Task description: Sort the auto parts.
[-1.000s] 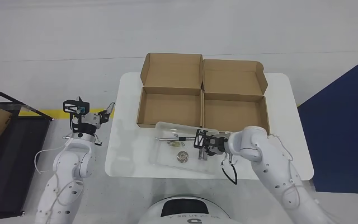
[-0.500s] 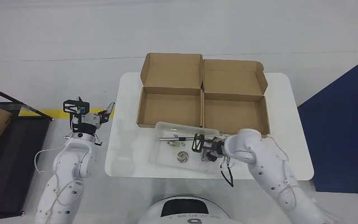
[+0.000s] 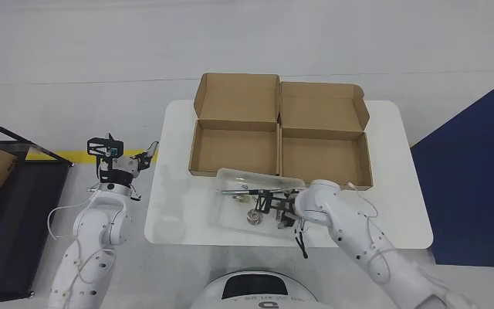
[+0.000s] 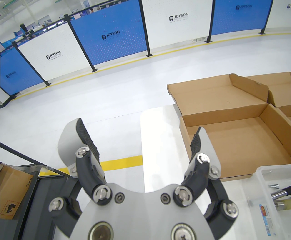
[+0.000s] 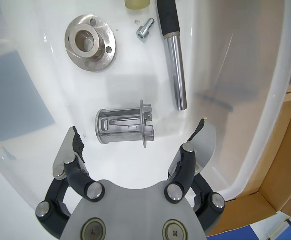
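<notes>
A clear plastic tray (image 3: 228, 220) near the table's front edge holds the auto parts. In it lie a grey cast cylinder housing (image 5: 124, 128), a round steel flange (image 5: 89, 48), a small bolt (image 5: 144, 30), a chrome rod with a black grip (image 5: 175, 68) and a yellowish piece (image 5: 136, 3). My right gripper (image 5: 138, 134) hangs open just above the housing, one finger on each side of it, not touching. From above, the right gripper (image 3: 266, 207) is over the tray's middle. My left gripper (image 4: 141, 134) is open and holds nothing, off the table's left edge (image 3: 143, 158).
Two open cardboard boxes stand side by side behind the tray, the left box (image 3: 234, 149) and the right box (image 3: 322, 158), lids folded back. The white table (image 3: 177, 208) has bare room left of the tray. A dark cart (image 3: 23, 201) stands on the floor at far left.
My right gripper has moved left along the tray, from its right end to over the housing. The left arm has not moved.
</notes>
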Action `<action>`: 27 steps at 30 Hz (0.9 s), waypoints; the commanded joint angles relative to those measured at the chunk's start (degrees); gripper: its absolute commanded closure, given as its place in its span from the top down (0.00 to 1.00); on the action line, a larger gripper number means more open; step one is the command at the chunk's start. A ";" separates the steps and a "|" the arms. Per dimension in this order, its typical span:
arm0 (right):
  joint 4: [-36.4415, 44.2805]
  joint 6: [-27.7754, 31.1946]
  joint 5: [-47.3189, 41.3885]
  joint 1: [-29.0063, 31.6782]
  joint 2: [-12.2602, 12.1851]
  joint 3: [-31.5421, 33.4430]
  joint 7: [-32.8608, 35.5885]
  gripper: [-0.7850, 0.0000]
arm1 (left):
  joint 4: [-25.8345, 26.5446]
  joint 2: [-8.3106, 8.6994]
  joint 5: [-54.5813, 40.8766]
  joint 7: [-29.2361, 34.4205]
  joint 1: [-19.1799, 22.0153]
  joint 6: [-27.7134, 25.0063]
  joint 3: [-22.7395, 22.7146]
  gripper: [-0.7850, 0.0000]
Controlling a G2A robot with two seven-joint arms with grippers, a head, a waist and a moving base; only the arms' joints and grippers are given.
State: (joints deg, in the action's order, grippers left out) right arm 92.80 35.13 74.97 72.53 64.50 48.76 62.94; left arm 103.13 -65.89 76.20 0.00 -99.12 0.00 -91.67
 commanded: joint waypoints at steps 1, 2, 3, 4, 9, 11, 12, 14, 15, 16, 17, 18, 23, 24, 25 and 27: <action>-0.86 -0.52 -0.02 -0.78 0.30 -0.99 0.57 1.00 | 0.00 0.00 0.00 0.00 0.00 0.00 0.00 1.00; -1.38 -0.89 0.00 -1.24 0.46 -1.47 0.95 1.00 | 0.00 0.00 0.00 0.00 0.00 0.00 0.00 1.00; -1.90 -1.36 -0.10 -1.68 0.64 -1.92 1.28 0.98 | 0.00 0.00 0.00 0.00 0.00 0.00 0.00 1.00; -2.40 -1.77 -0.15 -2.11 0.81 -2.33 1.63 0.89 | 0.00 0.00 0.00 0.00 0.00 0.00 0.00 1.00; -4.08 -2.52 -0.57 -3.60 1.39 -3.92 2.35 0.47 | 0.00 0.00 0.00 0.00 0.00 0.00 0.00 1.00; -4.50 -2.34 -0.62 -3.96 1.52 -4.38 2.45 0.26 | 0.00 0.00 0.00 0.00 0.00 0.00 0.00 1.00; -4.61 -2.27 -0.72 -4.08 1.56 -4.51 2.34 0.00 | 0.00 0.00 0.00 0.00 0.00 0.00 0.00 1.00; -4.49 -1.77 -0.96 -4.12 1.51 -4.45 1.64 0.00 | 0.00 0.00 0.00 0.00 0.00 0.00 0.00 1.00; -4.32 -1.45 -1.02 -3.99 1.41 -4.22 1.26 0.00 | 0.00 0.00 0.00 0.00 0.00 0.00 0.00 1.00; -4.00 -1.03 -1.06 -3.76 1.25 -3.88 0.70 0.00 | 0.00 0.00 0.00 0.00 0.00 0.00 0.00 1.00; -3.65 -0.54 -1.08 -3.45 1.05 -3.45 0.18 0.00 | 0.00 0.00 0.00 0.00 0.00 0.00 0.00 1.00; -3.29 -0.05 -1.19 -3.07 0.82 -2.90 -0.37 0.00 | 0.00 0.00 0.00 0.00 0.00 0.00 0.00 1.00; -0.32 3.56 -2.18 -0.68 -0.72 1.24 -4.32 0.00 | 0.00 0.00 0.00 0.00 0.00 0.00 0.00 1.00; 0.72 5.00 -2.67 -0.02 -1.11 2.36 -5.83 0.00 | 0.00 0.00 0.00 0.00 0.00 0.00 0.00 1.00; 1.58 6.68 -3.07 0.78 -1.57 3.65 -7.37 0.00 | 0.00 0.00 0.00 0.00 0.00 0.00 0.00 1.00; 3.74 10.50 -3.91 2.56 -2.56 6.59 -11.18 0.00 | 0.00 0.00 0.00 0.00 0.00 0.00 0.00 1.00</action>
State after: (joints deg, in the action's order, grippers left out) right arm 95.58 43.62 71.42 74.25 62.39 53.82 53.74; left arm 103.13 -65.89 76.20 0.00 -99.12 0.00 -91.67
